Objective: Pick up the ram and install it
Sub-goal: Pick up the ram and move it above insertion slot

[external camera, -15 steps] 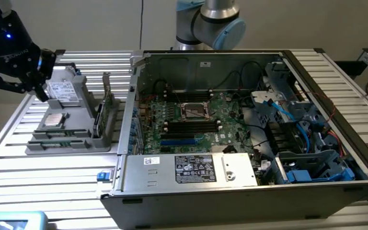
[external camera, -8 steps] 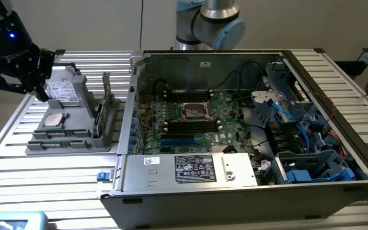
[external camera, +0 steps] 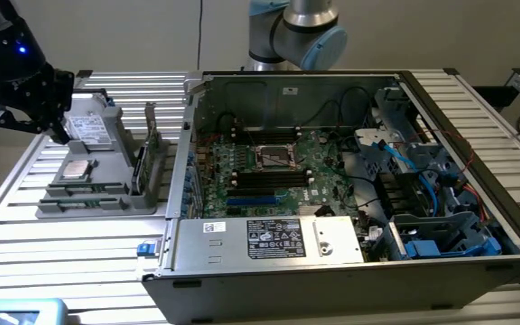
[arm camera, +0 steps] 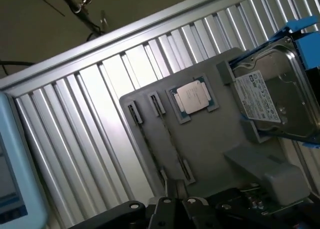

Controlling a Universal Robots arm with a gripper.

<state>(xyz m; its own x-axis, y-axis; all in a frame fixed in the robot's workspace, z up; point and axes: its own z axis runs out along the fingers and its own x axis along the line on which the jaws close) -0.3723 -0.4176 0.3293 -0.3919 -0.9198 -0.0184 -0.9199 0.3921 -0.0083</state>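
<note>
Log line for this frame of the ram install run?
gripper: shut, empty | position: above parts tray, by hard drive | ram: in tray holder, not yet picked | PC case: open

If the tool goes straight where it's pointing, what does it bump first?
Probably the ram, standing on edge in the gray tray just ahead of the tool. Depth is unclear, so it could meet the tray first.

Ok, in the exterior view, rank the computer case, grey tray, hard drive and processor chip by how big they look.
1. computer case
2. grey tray
3. hard drive
4. processor chip
</note>
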